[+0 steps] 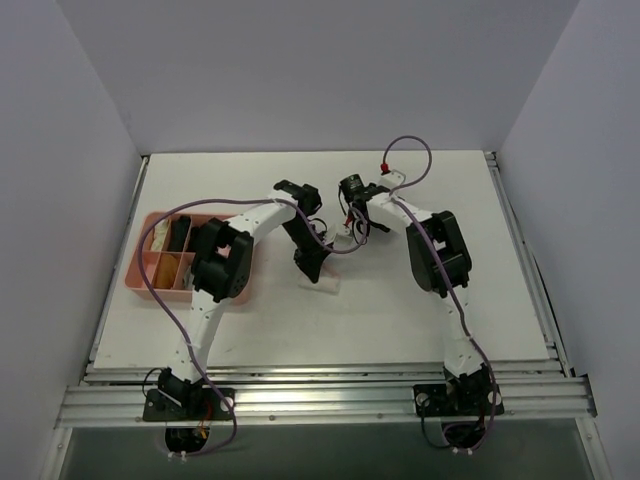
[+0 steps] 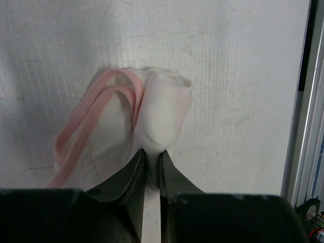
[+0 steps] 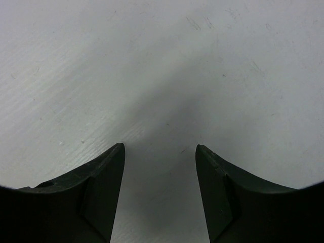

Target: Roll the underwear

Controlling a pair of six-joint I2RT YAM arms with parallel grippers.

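Observation:
The underwear (image 2: pixel 152 109) is a small white garment with pink edge trim (image 2: pixel 83 121), bunched into a partial roll on the pale table. My left gripper (image 2: pixel 152 154) is shut on the near end of its rolled white fold, the cloth pinched between the two dark fingers. From above, the left gripper (image 1: pixel 310 265) points down at the table's middle, with a bit of the white underwear (image 1: pixel 327 286) showing just below it. My right gripper (image 3: pixel 159 149) stands open over bare table with nothing between its fingers. In the top view the right gripper (image 1: pixel 355 225) is just right of and behind the left one.
A pink compartment tray (image 1: pixel 148 288) sits at the left of the table, partly under the left arm, with a black rolled garment (image 1: pixel 178 232) and beige ones (image 1: pixel 166 266) in it. A metal rail (image 2: pixel 304 101) marks the table's edge.

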